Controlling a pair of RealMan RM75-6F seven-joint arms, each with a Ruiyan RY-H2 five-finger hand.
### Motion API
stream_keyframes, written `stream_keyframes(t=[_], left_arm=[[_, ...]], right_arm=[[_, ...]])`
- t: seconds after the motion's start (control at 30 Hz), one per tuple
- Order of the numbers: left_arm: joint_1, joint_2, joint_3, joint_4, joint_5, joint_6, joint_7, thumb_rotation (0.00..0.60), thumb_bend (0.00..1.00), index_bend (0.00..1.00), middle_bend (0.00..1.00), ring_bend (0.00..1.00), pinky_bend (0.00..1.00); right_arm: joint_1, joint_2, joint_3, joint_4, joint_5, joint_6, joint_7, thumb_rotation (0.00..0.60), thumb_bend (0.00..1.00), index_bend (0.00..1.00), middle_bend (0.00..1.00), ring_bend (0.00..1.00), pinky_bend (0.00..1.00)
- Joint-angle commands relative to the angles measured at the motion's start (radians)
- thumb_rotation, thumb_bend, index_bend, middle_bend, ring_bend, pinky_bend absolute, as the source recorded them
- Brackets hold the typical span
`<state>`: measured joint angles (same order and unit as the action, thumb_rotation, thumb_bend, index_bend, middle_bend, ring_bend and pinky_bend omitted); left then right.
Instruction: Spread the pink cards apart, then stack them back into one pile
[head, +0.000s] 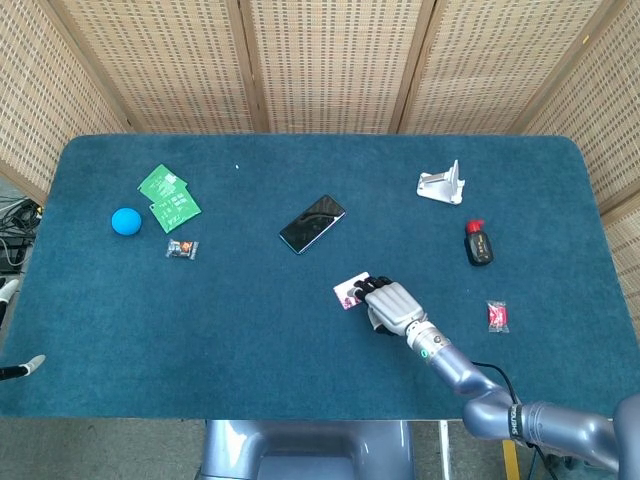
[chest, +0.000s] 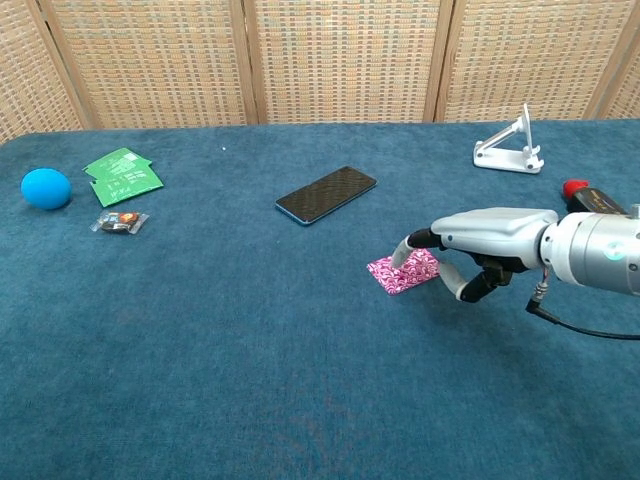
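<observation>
chest view is showing our right hand (chest: 470, 245) reaching over the pink cards (chest: 400, 272) near mid-table, fingers curved with fingertips (chest: 402, 252) apparently touching the pile, gripping nothing. we are likely placing them there to fan it; our left hand is staying at the table's left edge.

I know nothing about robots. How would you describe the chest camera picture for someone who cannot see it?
A metal robot right hand reaches in from the right, its fingertips over a pile of pink cards on a blue table. Behind lie a black phone and a white stand; far left, a blue ball, green packets and a small wrapped candy.
</observation>
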<state>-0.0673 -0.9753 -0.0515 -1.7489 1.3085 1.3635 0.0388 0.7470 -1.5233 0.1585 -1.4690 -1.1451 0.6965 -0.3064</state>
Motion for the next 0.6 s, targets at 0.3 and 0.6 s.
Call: stream_keyframes(t=[0.3, 0.6], left_arm=[[0.002, 0.0, 0.003, -0.003, 0.003, 0.008, 0.0, 0.6, 0.0, 0.0, 0.0, 0.0, 0.0], [0.004, 0.001, 0.002, -0.004, 0.002, 0.012, -0.005, 0.6, 0.0, 0.0, 0.0, 0.0, 0.0]], right_arm=[[0.034, -0.003, -0.033, 0.01, 0.056, -0.028, -0.015, 0.6, 1.0, 0.2, 0.2, 0.14, 0.22], [0.056, 0.061, -0.087, -0.074, 0.098, -0.062, -0.043, 0.6, 1.0, 0.2, 0.2, 0.17, 0.23]])
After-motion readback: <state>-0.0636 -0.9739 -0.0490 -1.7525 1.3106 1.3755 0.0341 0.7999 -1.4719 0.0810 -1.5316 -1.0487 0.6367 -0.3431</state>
